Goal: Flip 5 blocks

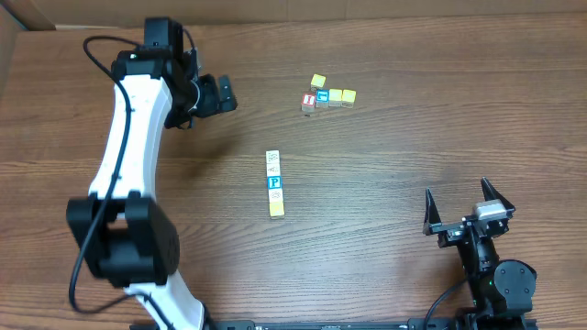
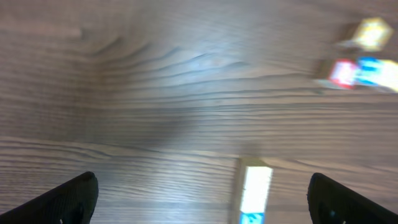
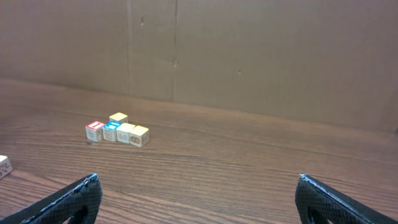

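- Blocks (image 1: 274, 183) — five in one straight line mid-table, touching face to face, clear of both sets of jaws.
- Left gripper (image 1: 226, 95): jaws spread wide, nothing between them. Held over bare wood up and left of the line, well apart from it.
- Left fingertips (image 2: 68, 199) just showing at the bottom corners of the left wrist view. View blurred; one end of the line ahead between them, pale top, blue patch at the frame edge.
- Right gripper (image 1: 459, 203): jaws spread wide as well, empty. Raised at the near right of the table, well apart from the line.
- Right fingertips (image 3: 74, 199) at the bottom corners of the right wrist view, only wood between them.
- Line order, top of the overhead view down: two cream blocks (image 1: 272, 163), blue P block (image 1: 274, 183), one more cream, yellow block (image 1: 277, 211) at the near end.
- P readable from above, white on blue. Drawings on the cream faces too small to make out.
- Second group farther back and to the right — red-faced cube (image 1: 309, 100), blue-faced cube (image 1: 322, 97), two pale yellow cubes (image 1: 341, 96), all touching in a row. One more yellow cube (image 1: 317, 82) just behind the row.
- Same group seen from the right wrist, far ahead and left of centre.
- Table (image 1: 413, 156): dark wood grain. Cardboard wall (image 3: 249, 50) standing along the far edge.
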`<state>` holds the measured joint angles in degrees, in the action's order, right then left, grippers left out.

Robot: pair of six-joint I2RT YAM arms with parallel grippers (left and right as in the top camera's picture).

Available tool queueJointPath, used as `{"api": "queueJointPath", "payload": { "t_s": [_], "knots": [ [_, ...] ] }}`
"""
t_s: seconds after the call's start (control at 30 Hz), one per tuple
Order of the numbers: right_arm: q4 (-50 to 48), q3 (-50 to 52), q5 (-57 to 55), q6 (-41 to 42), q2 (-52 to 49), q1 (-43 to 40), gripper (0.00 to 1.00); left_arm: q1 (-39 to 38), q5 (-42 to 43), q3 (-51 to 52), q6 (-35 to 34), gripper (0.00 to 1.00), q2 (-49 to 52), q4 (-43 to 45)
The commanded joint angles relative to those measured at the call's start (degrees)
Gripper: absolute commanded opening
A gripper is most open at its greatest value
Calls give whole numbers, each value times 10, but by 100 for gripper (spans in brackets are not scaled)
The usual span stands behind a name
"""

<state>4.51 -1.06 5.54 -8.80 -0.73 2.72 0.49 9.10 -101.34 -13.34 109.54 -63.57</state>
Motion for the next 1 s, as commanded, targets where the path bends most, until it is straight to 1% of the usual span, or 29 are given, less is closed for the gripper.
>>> {"api": "queueJointPath", "payload": {
  "t_s": [0.0,0.3,0.4,0.67,0.83,0.9,0.97],
  "knots": [
    [-3,6,1,-1,6,2,100,-24,-3,-6,0,100,-106,0],
    [-3,6,1,-1,6,2,100,-32,-3,-6,0,100,-271,0],
    [-3,6,1,-1,6,2,100,-31,-29,-6,1,100,-321,-1],
    [-3,6,1,-1,6,2,100,-31,-40,-5,1,100,-435,-32],
    [-2,6,1,-1,6,2,100,-31,-48,-5,1,100,-490,-101],
    [-3,6,1,-1,6,2,100,-31,-68,-5,1,100,-516,-147],
    [-3,6,1,-1,6,2,100,-31,-67,-5,0,100,-539,-188]
  ]
}}
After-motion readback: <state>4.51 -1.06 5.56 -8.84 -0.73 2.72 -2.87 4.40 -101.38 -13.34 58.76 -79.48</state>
